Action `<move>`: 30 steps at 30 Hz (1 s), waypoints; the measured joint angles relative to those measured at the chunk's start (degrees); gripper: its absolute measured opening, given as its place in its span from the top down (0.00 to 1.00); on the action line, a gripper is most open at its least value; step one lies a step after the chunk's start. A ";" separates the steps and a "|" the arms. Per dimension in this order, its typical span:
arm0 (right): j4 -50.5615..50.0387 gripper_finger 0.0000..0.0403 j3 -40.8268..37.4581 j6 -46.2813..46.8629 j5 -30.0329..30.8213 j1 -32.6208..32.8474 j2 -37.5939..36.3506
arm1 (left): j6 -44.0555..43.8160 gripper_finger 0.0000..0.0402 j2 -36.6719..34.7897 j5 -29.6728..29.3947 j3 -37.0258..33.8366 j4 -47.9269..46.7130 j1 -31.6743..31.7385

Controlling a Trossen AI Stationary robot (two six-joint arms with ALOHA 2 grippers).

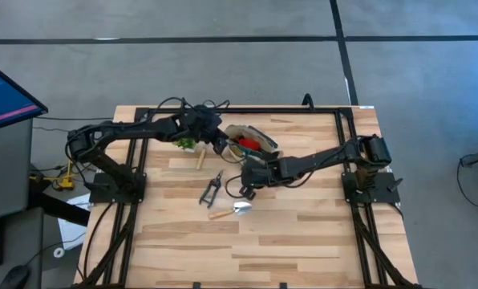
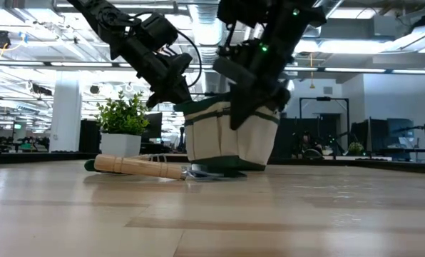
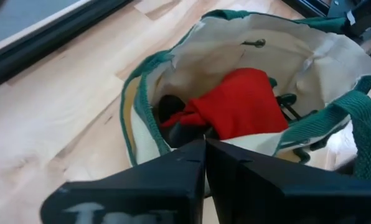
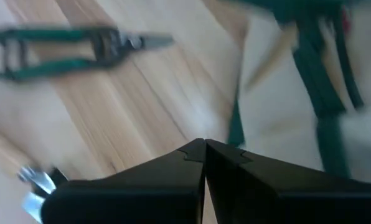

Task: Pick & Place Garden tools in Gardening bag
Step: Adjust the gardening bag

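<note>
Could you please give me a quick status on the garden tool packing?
Left gripper shut at gardening bag rim; red piece inside. Right gripper shut, empty, beside bag. Pruning shears and trowel still on table. Nothing in the way.

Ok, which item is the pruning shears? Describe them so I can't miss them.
Start at the gardening bag near the table's far edge and come toward the near side. The pruning shears lie flat on bare wood, left of a wooden-handled trowel; they have green handles and metal blades, without a wooden handle.
</note>
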 joint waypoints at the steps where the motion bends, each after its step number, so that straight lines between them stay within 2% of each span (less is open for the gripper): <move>1: -1.62 1.00 -0.01 0.58 0.18 0.04 0.00 | -0.01 1.00 0.00 0.00 0.00 -0.03 -0.23; 5: -2.30 1.00 -2.27 2.31 2.85 0.10 -0.01 | -0.22 1.00 0.00 0.54 0.00 -0.14 -1.40; 16: 1.73 1.00 -7.55 4.20 2.84 -2.66 -0.02 | -3.25 1.00 0.04 1.40 0.00 -0.23 -6.99; 30: 2.45 1.00 -7.57 -4.11 1.46 -9.39 -0.02 | -8.21 1.00 0.04 1.34 0.00 -1.49 -13.28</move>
